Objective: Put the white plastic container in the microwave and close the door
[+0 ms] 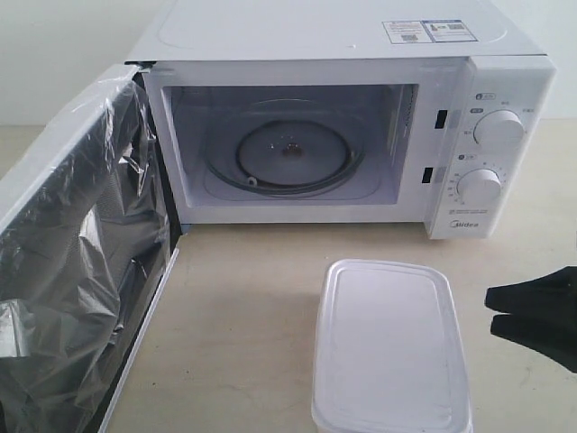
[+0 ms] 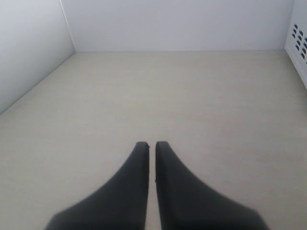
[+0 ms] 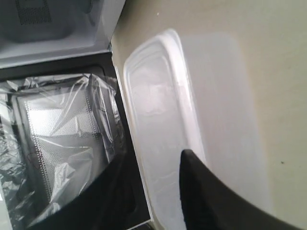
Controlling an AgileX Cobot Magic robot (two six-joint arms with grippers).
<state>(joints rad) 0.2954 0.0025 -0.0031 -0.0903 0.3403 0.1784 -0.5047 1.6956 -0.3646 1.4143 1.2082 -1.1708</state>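
Note:
The white plastic container [image 1: 389, 347] lies lid-up on the table in front of the microwave [image 1: 505, 90]. The door [image 1: 81, 271] is swung wide open at the left, its window covered in crinkled clear film, and the glass turntable [image 1: 290, 153] sits bare inside. My right gripper [image 1: 489, 312] hovers just right of the container, open and apart from it. In the right wrist view the container [image 3: 158, 105] shows between the spread fingers of that gripper [image 3: 151, 158], with the door [image 3: 57, 143] beyond. My left gripper [image 2: 151, 143] is shut over bare table, out of the exterior view.
The left wrist view shows a pale wall behind the table and the microwave's vented side [image 2: 300, 43] at one edge. Two knobs [image 1: 498, 128] sit on the microwave's right panel. The beige table [image 1: 234, 307] runs between the open door and the container.

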